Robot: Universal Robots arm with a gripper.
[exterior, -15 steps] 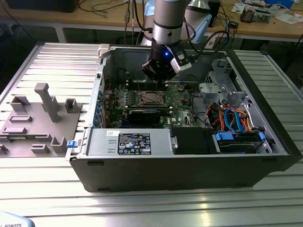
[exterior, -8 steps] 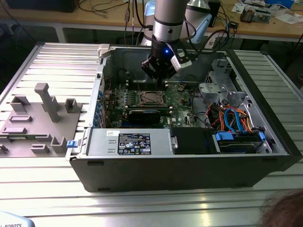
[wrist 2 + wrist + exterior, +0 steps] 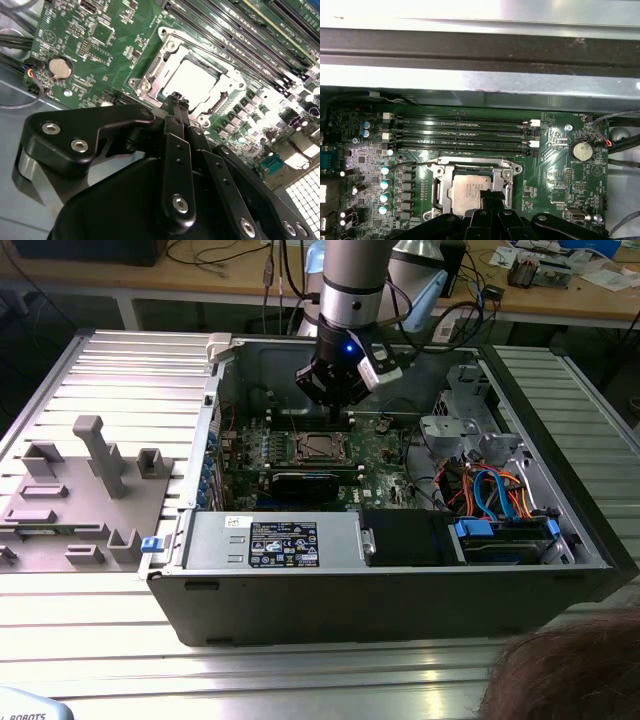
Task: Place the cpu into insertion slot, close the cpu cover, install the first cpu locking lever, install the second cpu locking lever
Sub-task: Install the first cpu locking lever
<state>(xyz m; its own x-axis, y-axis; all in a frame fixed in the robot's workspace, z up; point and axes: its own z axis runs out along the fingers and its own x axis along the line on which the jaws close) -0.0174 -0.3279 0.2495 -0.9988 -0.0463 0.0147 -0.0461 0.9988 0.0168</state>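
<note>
Second wrist view: fingers (image 3: pixel 176 100) pinched shut, empty, tips just over the near edge of cpu (image 3: pixel 194 80) seated in insertion slot (image 3: pixel 167 47) under closed cpu cover (image 3: pixel 226 91); best pressing levers slow, tips centred.

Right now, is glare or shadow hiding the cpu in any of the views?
In the second wrist view the cpu top is washed out bright, and glare blooms over the board's corner. In the first wrist view the cpu reads clearly, though the chassis wall above it is overexposed. In the exterior view the insertion slot sits dim under the pincer.
</note>
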